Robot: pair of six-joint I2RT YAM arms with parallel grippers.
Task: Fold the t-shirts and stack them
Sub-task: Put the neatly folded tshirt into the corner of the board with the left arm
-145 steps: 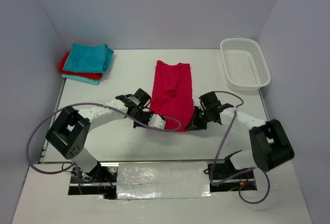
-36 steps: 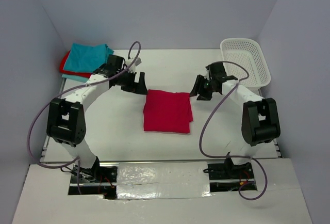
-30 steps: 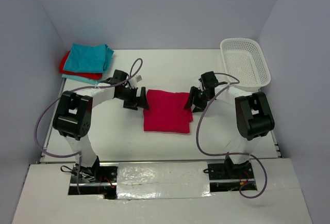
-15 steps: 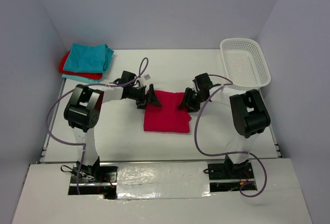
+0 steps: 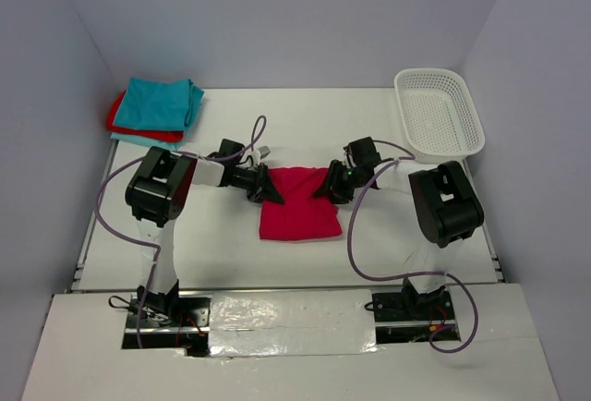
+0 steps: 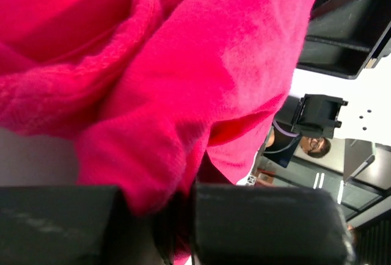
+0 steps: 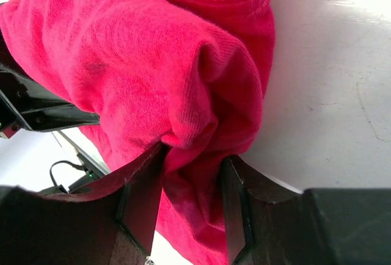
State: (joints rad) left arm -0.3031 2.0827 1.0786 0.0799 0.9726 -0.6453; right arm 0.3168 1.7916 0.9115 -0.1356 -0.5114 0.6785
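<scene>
A magenta-red t-shirt (image 5: 297,209) lies folded into a rough square at the middle of the table. My left gripper (image 5: 269,189) is at its far left corner and shut on a bunched fold of the cloth (image 6: 201,63), the jaws nearly together (image 6: 183,201). My right gripper (image 5: 329,184) is at the far right corner. A thick roll of the same shirt (image 7: 134,63) fills the gap between its fingers (image 7: 192,182), and both pads press on it. At the back left lies a stack of folded t-shirts, teal (image 5: 162,103) on top of red (image 5: 123,124).
A white mesh basket (image 5: 440,113) stands at the back right, close behind the right arm. Both arms reach low over the table from either side of the shirt, their purple cables looping above. Grey walls close the table in on three sides.
Both grippers have come in from the sides onto the shirt's far corners. The left one has gone from wide open to shut on the cloth, and the right has narrowed. The far edge has bunched up.
</scene>
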